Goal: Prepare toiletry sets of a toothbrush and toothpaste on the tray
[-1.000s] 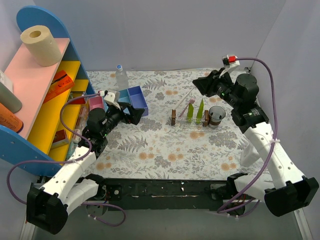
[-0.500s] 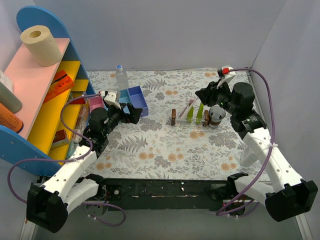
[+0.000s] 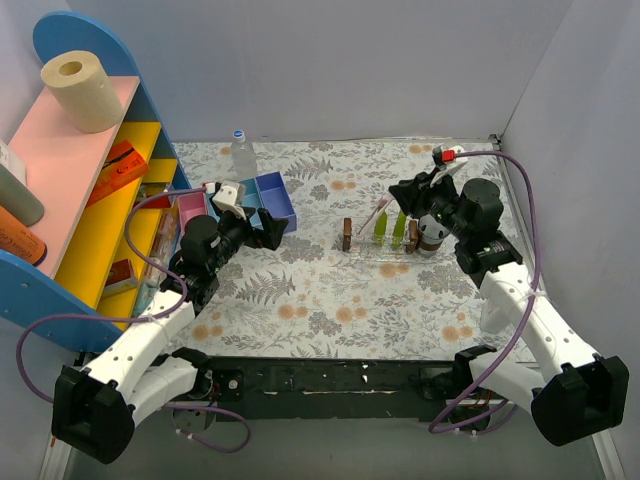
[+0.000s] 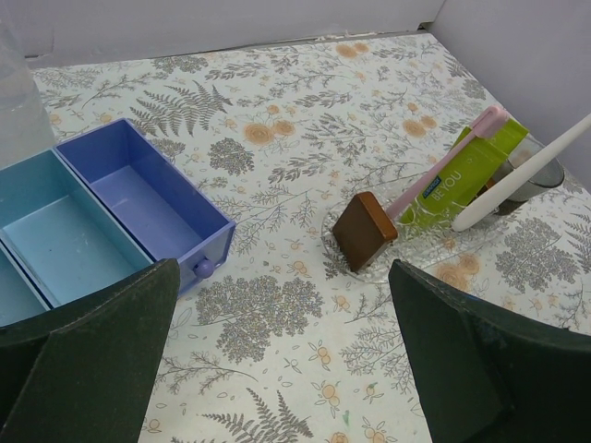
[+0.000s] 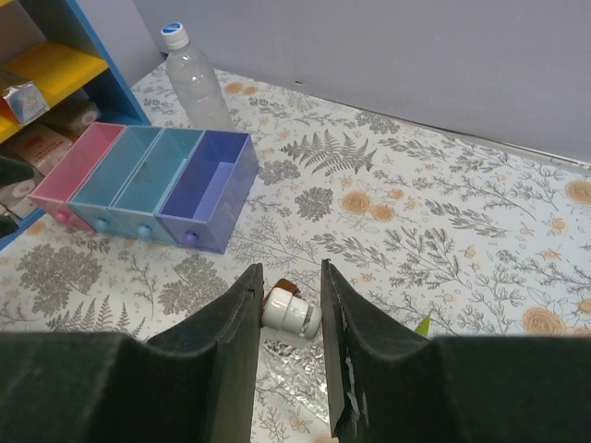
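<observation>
The clear tray (image 3: 385,250) (image 4: 420,242) lies right of centre, with a brown block (image 3: 347,235) (image 4: 365,231) at its left end. In it lean the pink toothbrush (image 3: 376,212) (image 4: 443,166) and two yellow-green toothpaste tubes (image 3: 381,228) (image 3: 400,228) (image 4: 471,171). My right gripper (image 3: 402,192) (image 5: 291,272) hangs just over the tray, shut on a white stick (image 4: 517,175) (image 5: 294,314) whose thick end is still in the air above the tray. Over by the blue box, my left gripper (image 3: 272,230) (image 4: 284,277) is open with nothing between its fingers.
A blue compartment box (image 3: 255,200) (image 4: 111,212) (image 5: 148,189) stands left of the tray, and a clear bottle (image 3: 240,150) (image 5: 196,78) stands behind it. A dark cup (image 3: 433,235) sits at the tray's right end. A shelf unit (image 3: 90,190) fills the left side.
My right gripper has come down and towards the tray, bringing the white stick with it. The left arm has hardly moved.
</observation>
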Action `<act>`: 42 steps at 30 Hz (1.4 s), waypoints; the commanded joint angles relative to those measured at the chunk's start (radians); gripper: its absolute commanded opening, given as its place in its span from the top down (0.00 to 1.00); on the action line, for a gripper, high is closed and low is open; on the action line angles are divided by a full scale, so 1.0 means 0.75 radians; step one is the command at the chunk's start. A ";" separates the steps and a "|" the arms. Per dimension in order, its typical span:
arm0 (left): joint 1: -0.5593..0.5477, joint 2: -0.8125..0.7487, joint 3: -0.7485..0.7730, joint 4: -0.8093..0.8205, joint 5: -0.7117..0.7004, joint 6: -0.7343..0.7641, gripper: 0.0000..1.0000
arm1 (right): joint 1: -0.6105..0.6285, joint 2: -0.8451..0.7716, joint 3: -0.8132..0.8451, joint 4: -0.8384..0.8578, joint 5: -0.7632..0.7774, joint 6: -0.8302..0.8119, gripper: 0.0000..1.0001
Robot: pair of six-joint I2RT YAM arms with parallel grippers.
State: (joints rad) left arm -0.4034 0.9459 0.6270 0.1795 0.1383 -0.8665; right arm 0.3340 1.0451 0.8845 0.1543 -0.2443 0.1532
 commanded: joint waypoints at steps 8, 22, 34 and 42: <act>-0.014 0.011 0.019 -0.004 -0.019 0.045 0.02 | -0.004 0.036 -0.052 0.230 0.072 -0.045 0.99; -0.025 0.019 0.017 0.000 -0.019 0.059 0.02 | -0.001 0.098 -0.095 0.334 0.068 -0.065 0.99; -0.031 0.023 0.015 0.002 -0.017 0.065 0.02 | 0.001 0.143 -0.110 0.375 0.054 -0.073 0.99; -0.033 0.029 0.015 0.002 -0.013 0.069 0.02 | 0.017 0.157 -0.126 0.406 0.068 -0.092 0.99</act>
State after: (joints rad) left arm -0.4229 0.9722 0.6270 0.1799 0.1375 -0.8314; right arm 0.3367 1.1572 0.8009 0.3782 -0.2077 0.1047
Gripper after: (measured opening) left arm 0.981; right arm 0.360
